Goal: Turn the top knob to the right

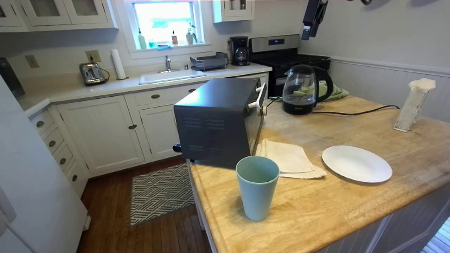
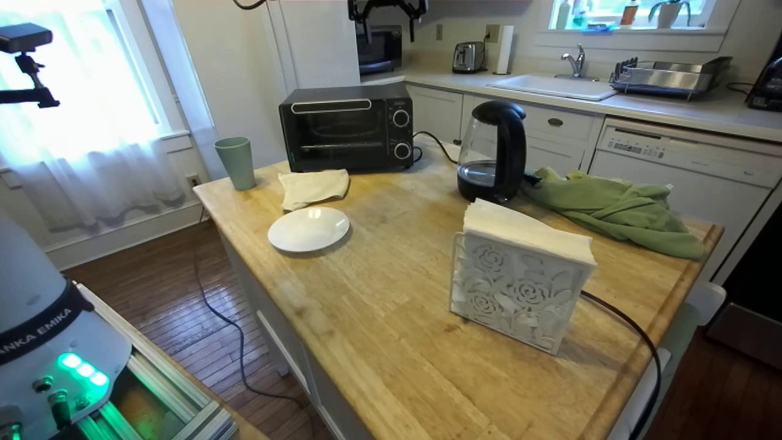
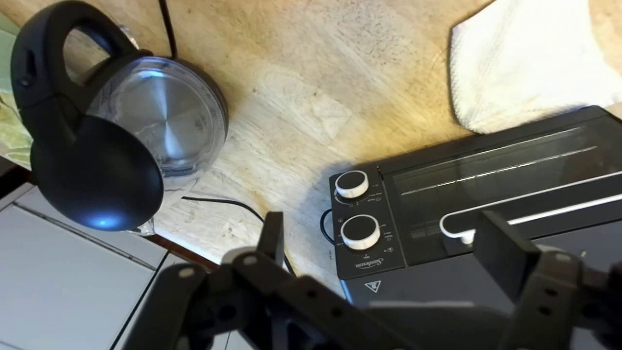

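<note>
The black toaster oven stands on the wooden island and shows in both exterior views (image 1: 214,135) (image 2: 342,98). Its top knob (image 2: 401,118), white-rimmed with a black face, sits on the front panel above the bottom knob (image 2: 402,150). The wrist view shows the oven upside down, with the top knob (image 3: 360,232) nearer the brand name and the bottom knob (image 3: 352,183) further up the picture. My gripper (image 3: 384,233) is open and empty, its fingers wide apart. In both exterior views my gripper (image 1: 310,33) (image 2: 389,30) hangs high above the island, apart from the oven.
A glass kettle (image 2: 489,153) stands beside the knob side of the oven, with a green towel (image 2: 617,208) behind. A folded cloth (image 2: 314,186), white plate (image 2: 309,230) and green cup (image 2: 235,162) are near the oven's front. A napkin holder (image 2: 519,281) stands on the island (image 2: 379,318).
</note>
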`<state>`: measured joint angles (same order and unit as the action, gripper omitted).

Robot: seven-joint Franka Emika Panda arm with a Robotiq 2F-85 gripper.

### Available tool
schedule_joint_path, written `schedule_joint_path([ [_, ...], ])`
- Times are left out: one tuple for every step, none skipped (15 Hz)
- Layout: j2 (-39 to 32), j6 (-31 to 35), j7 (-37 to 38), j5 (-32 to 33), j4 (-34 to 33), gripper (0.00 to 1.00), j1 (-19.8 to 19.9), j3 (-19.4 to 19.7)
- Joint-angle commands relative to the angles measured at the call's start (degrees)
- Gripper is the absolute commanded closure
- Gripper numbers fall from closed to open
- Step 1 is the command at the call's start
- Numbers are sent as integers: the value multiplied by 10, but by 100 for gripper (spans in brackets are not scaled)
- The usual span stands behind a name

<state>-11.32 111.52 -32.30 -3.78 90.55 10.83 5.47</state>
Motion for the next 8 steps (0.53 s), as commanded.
schedule_joint_path([
  [104, 65, 65, 23, 137, 0, -19, -2],
  [122, 86, 65, 25, 163, 0, -24, -4],
  [135, 128, 10, 18, 190, 0, -28, -10],
  [149, 124, -32, -8, 217, 0, -35, -16],
  [97, 80, 10, 4, 131, 0, -29, -3],
  [111, 91, -3, 3, 156, 0, -36, -6],
  [121, 98, -8, 3, 175, 0, -41, -9],
  [128, 103, -11, 3, 187, 0, -44, -10],
])
